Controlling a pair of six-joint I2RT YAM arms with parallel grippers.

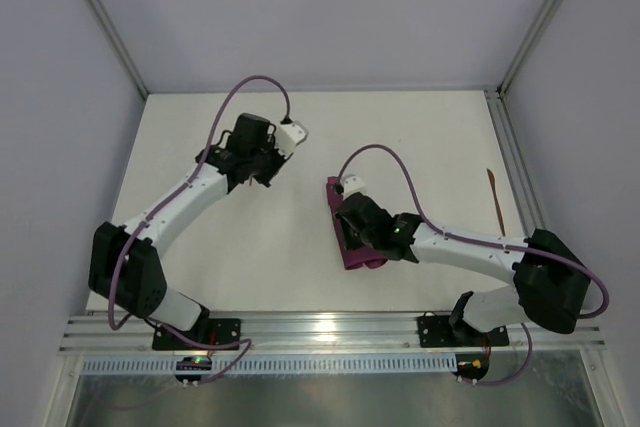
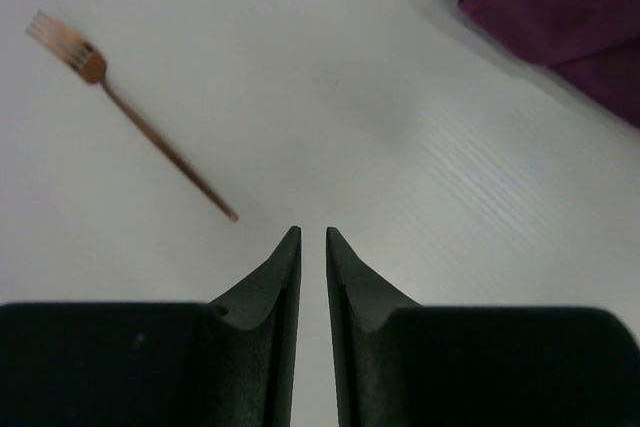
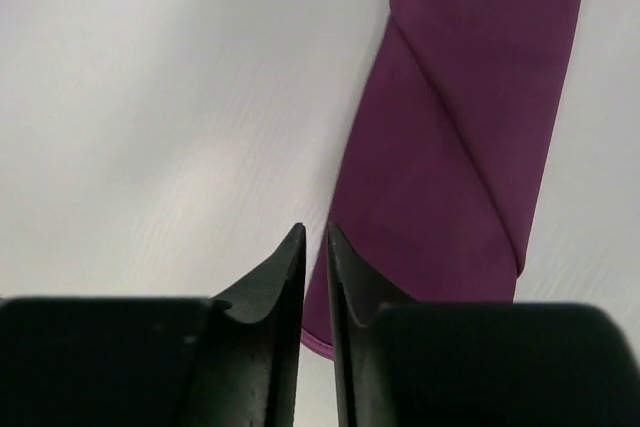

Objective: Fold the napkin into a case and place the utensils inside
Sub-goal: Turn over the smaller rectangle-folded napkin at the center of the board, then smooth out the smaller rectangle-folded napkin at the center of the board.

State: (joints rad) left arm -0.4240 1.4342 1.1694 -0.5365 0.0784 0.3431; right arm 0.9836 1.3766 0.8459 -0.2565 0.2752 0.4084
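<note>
Magenta-purple cloth, folded into a long narrow case (image 1: 350, 255), lies on the white table (image 1: 260, 257) just toward 4 o'clock from centre in the overhead view. It runs from 11 to 5 o'clock, its middle hidden under the right arm (image 1: 450, 245). From the right wrist camera the case climbs from 6 o'clock to 1 o'clock, a diagonal fold line crossing its face. The right gripper (image 3: 315, 229) hangs over the case's near left edge, fingers a thin slit apart; whether they pinch the cloth cannot be told. A thin copper utensil (image 1: 495, 197) rests on bare table at 3 o'clock near the right edge, well apart from the case and outside it. The left wrist view shows a copper fork (image 2: 135, 114) on bare table at 10 o'clock, tines toward 10, and a corner of the case at 1 o'clock; whether it is that same utensil cannot be told. The left gripper (image 2: 312, 232) hovers above bare table, fingers a narrow gap apart, gripping nothing.
</note>
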